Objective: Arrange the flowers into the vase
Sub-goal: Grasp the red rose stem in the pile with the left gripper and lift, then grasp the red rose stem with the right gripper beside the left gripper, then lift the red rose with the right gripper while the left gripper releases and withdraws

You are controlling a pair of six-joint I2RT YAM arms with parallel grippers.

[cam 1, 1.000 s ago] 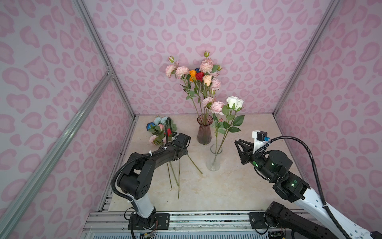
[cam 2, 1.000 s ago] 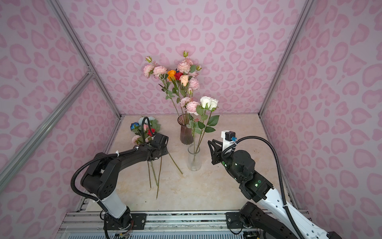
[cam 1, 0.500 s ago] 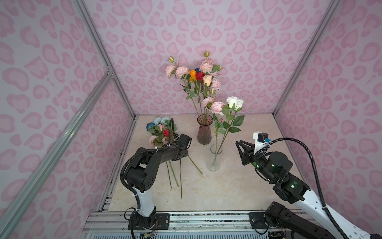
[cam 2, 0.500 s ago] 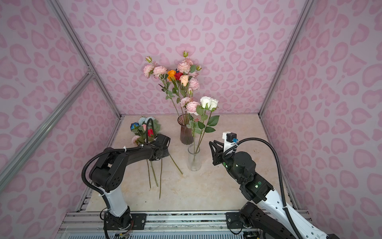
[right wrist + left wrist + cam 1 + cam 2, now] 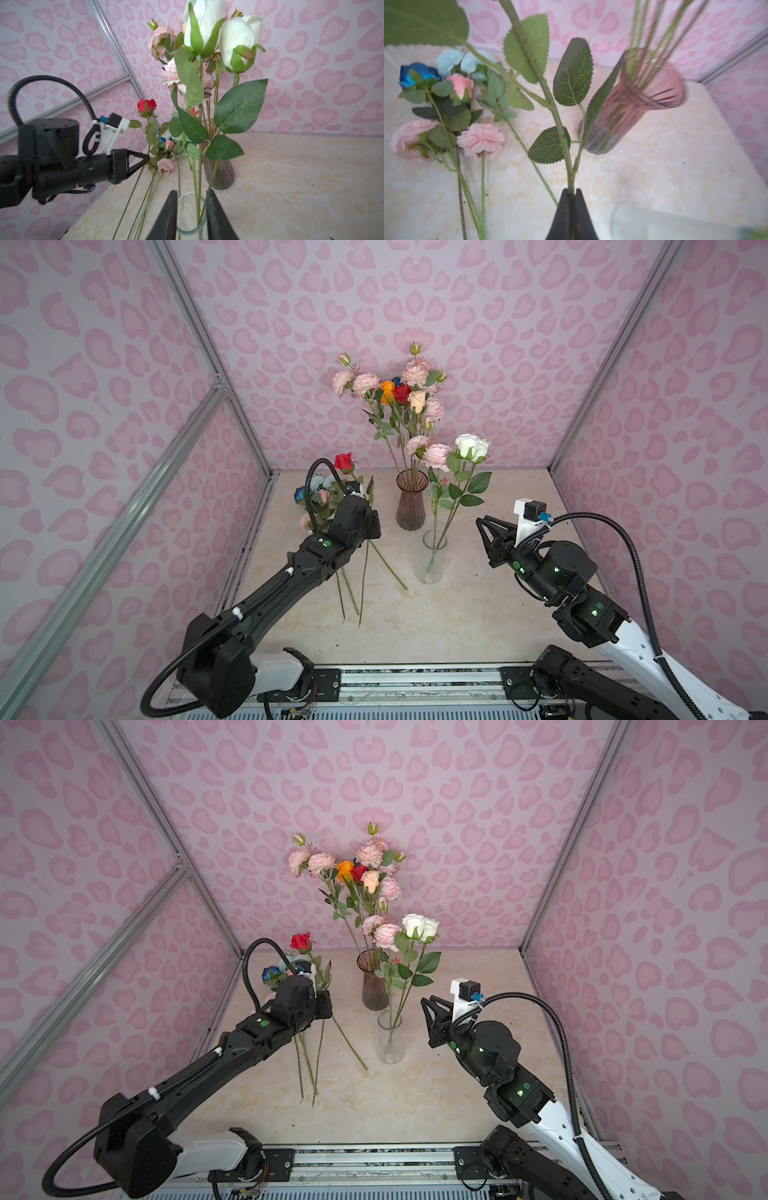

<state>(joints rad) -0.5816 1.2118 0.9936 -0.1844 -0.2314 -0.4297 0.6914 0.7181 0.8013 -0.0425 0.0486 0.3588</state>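
Left gripper (image 5: 572, 190) pinching red rose (image 5: 344, 462) stem: raise it, then pass it to right gripper. Right gripper (image 5: 192, 197) spread, empty.

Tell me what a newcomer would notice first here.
The tall bouquet of pink, orange and red artificial flowers towers from the ribbed mauve glass vase at the back centre. Left of it, the left gripper is shut on the green stem of a red rose, its head above the loose flowers lying on the marbled table.
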